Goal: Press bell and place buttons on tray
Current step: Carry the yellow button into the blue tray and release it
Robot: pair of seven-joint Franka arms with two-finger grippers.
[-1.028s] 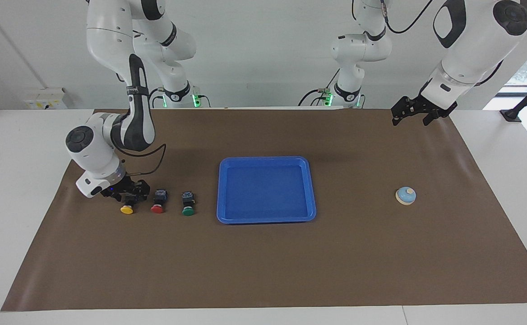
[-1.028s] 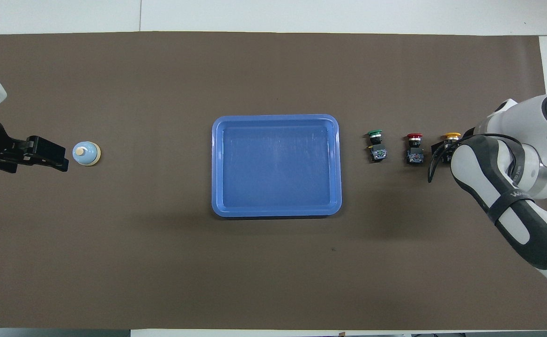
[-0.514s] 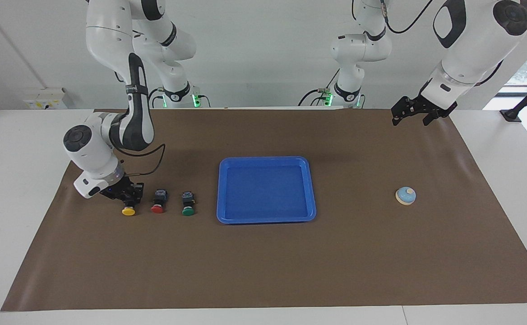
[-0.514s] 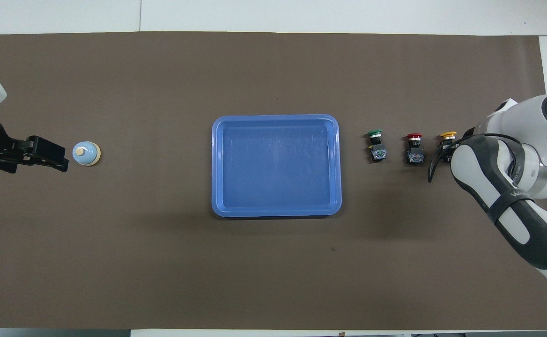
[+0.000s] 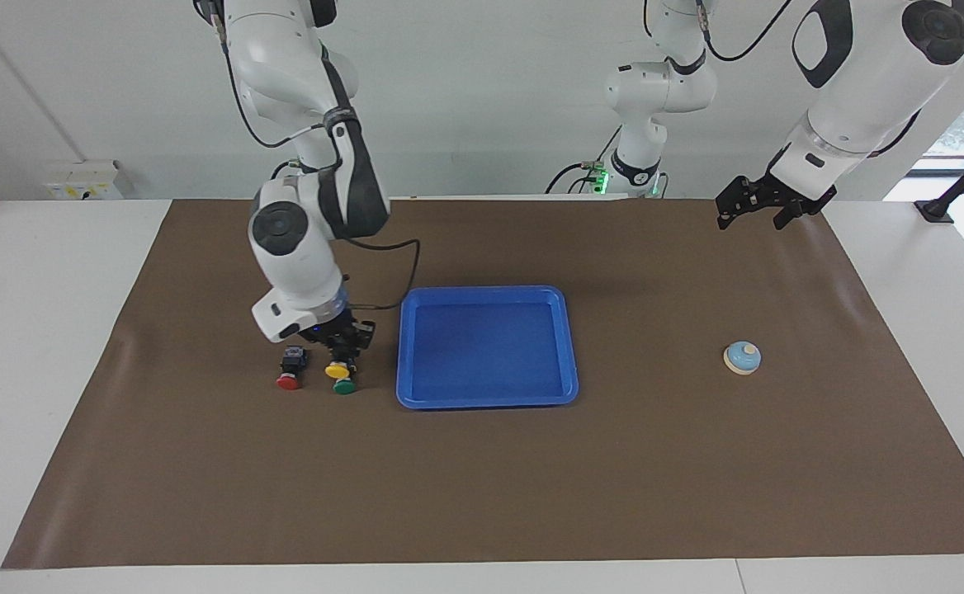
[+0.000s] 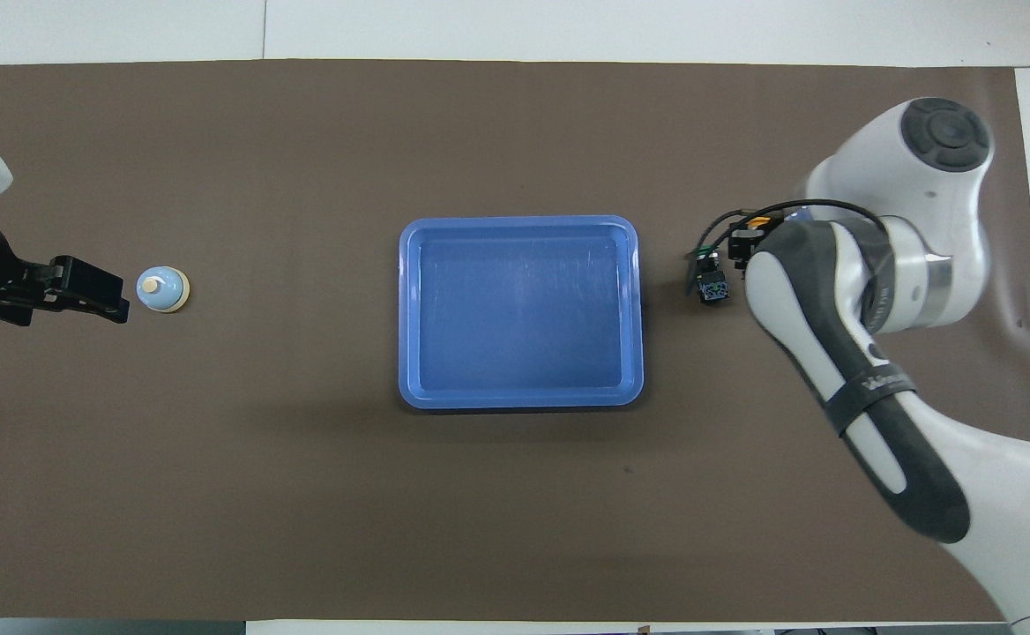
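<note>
My right gripper is shut on the yellow button and holds it just above the green button, close to the blue tray. The red button lies beside the green one, toward the right arm's end of the table. In the overhead view my right arm covers the red button, and only the green button's black body shows next to the tray. The bell stands alone toward the left arm's end. My left gripper waits open in the air near it.
A brown mat covers the table, with bare white tabletop at both ends. A black cable loops off my right wrist toward the tray's corner nearest the robots.
My right gripper shut on the yellow button, lifted it and carried it past the red button toward the tray, over the green one. The left arm has not moved.
</note>
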